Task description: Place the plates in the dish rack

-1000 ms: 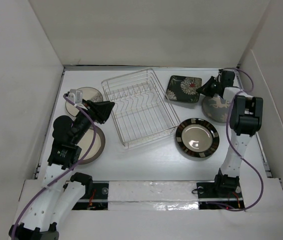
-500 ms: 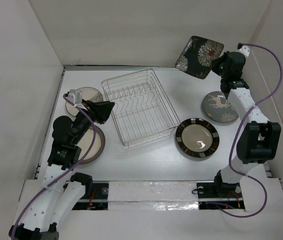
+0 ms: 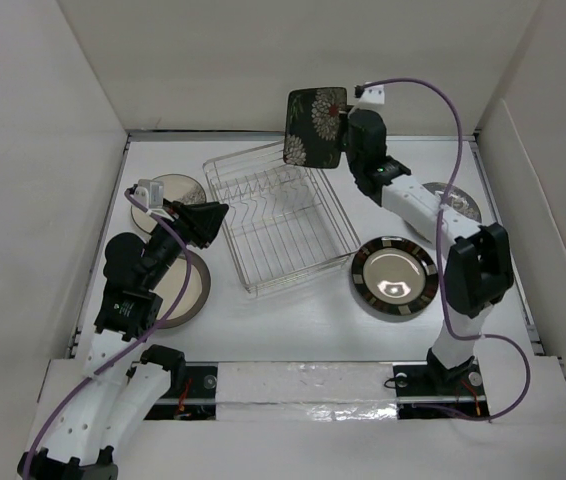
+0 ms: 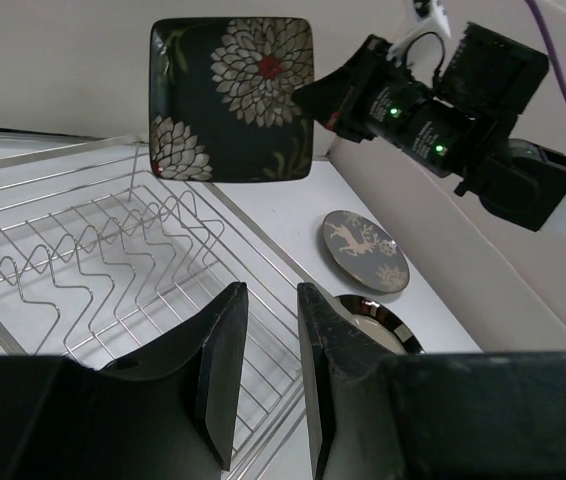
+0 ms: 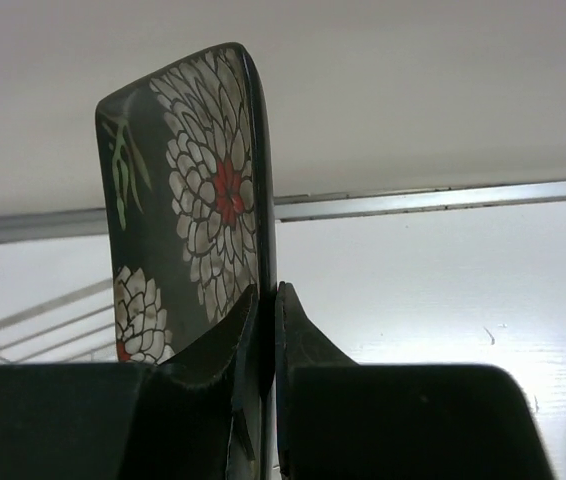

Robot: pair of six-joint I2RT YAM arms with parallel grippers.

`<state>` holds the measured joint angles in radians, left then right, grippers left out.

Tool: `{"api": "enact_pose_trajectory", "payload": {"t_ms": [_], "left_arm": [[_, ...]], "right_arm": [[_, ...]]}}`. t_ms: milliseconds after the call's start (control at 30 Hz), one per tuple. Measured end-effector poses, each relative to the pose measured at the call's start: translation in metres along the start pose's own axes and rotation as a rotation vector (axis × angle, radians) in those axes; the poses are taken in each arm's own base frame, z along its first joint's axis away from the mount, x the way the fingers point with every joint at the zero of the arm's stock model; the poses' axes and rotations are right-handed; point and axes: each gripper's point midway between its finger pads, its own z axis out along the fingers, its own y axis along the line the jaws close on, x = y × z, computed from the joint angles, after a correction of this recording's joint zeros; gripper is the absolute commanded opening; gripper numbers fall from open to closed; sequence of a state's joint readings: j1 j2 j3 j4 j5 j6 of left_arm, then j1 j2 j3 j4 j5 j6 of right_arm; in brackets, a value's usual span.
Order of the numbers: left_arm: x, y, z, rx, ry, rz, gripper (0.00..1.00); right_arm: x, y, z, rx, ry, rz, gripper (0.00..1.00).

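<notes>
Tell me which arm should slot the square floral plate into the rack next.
Right. The right end effector grips the square floral plate on edge above the dish rack's far end; the left end effector is empty beside the rack's left side.

We see a white table (image 3: 293, 320) boxed in on three sides by plain white panels: a back wall (image 3: 213, 60), a left wall (image 3: 23, 200) and a right wall (image 3: 553, 170). A grey metal strip (image 5: 443, 196) runs along the foot of the back wall. The light is even, the shadows soft.
</notes>
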<state>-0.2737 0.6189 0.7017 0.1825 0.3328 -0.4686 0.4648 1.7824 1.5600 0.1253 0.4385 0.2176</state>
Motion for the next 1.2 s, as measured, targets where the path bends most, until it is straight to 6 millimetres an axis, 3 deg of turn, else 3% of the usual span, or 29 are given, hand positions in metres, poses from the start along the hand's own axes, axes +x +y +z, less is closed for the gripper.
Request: {"api": "enact_pose_trajectory", "payload": {"t_ms": [133, 233, 400, 567, 900, 1200], "left_arm": [[0.0, 0.0, 0.0, -0.001, 0.0, 0.0, 0.24], [0.0, 0.0, 0.0, 0.0, 0.0, 0.0, 0.24], [0.0, -0.001, 0.0, 0.003, 0.002, -0.002, 0.24], [0.001, -0.001, 0.0, 0.006, 0.004, -0.005, 0.24], [0.001, -0.002, 0.0, 0.008, 0.005, -0.01, 0.24], [0.0, -0.003, 0.0, 0.012, 0.001, -0.01, 0.24]], "right_arm": [[0.02, 0.005, 0.01, 0.044, 0.021, -0.093, 0.0], [0.025, 0.0, 0.011, 0.093, 0.018, -0.151, 0.0], [0.009, -0.005, 0.006, 0.194, -0.057, -0.252, 0.0], [0.002, 0.007, 0.003, 0.22, -0.121, -0.271, 0.0], [0.046, 0.018, 0.016, 0.22, -0.086, -0.325, 0.0], [0.051, 0.021, 0.019, 0.238, -0.116, -0.326, 0.0]]}}
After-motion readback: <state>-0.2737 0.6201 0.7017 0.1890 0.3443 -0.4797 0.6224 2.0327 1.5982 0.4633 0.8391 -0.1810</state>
